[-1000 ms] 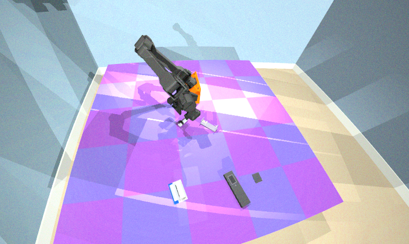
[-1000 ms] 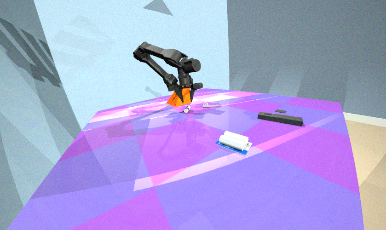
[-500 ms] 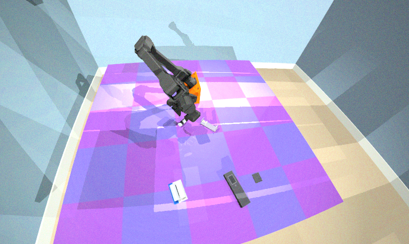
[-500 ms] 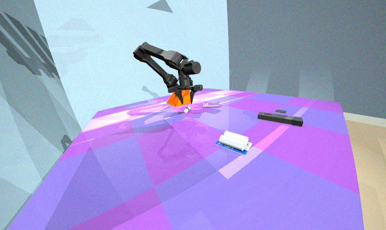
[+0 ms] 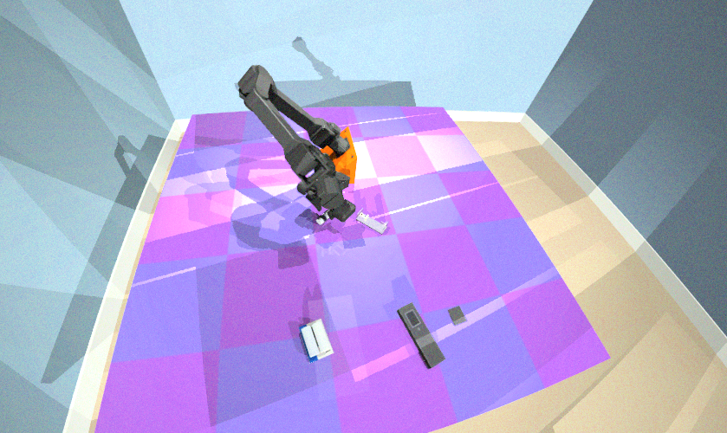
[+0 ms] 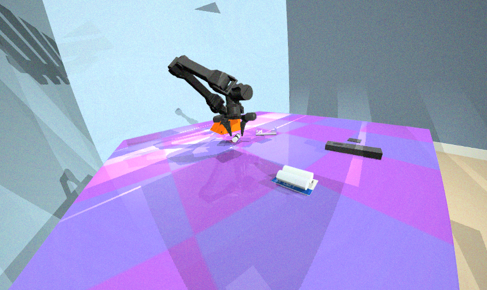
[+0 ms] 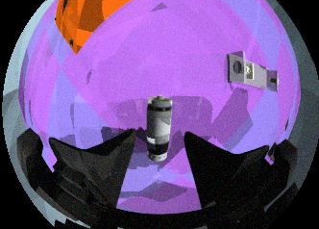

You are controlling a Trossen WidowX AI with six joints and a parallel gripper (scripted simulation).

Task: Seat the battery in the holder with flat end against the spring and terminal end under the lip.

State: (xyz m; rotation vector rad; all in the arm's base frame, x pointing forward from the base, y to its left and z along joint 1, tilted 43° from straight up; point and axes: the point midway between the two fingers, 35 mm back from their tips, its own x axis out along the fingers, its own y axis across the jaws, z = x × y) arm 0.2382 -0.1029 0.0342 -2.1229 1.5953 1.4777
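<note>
The arm is working at the pick-up step: the end effector (image 7: 159,143) is hanging low over the battery (image 7: 159,127), which is lying on its side on the tabletop (image 6: 237,223), and nothing has been lifted yet. In the wrist view the battery is showing between the two dark fingers, its long axis running away from the camera, with a visible gap of purple tabletop on either side of it. The fingers are standing partly apart, about half their span, and are gripping nothing; they are straddling the battery rather than clamping it. In the exterior view the battery (image 6: 235,137) is sitting right at the fingertips, though from that distance it is hard to tell whether the tips are already touching the tabletop or are hovering just above it.

The holder (image 7: 253,72) is lying a little off to one side, near the battery but apart from it, a small pale bracket with one raised end; in the top view it (image 5: 372,221) is resting just beside the end effector (image 5: 331,216). The orange wedge (image 6: 225,126) is the mount that the arm's base is fixed to.

The next move is calling for a gentle closing across the battery's round sides, centred so that it is not rolling or tilting, then a lift and a short carry to the holder. There the battery will need turning to line up with the holder's length, flat end toward the spring, and easing in without pressing.
</note>
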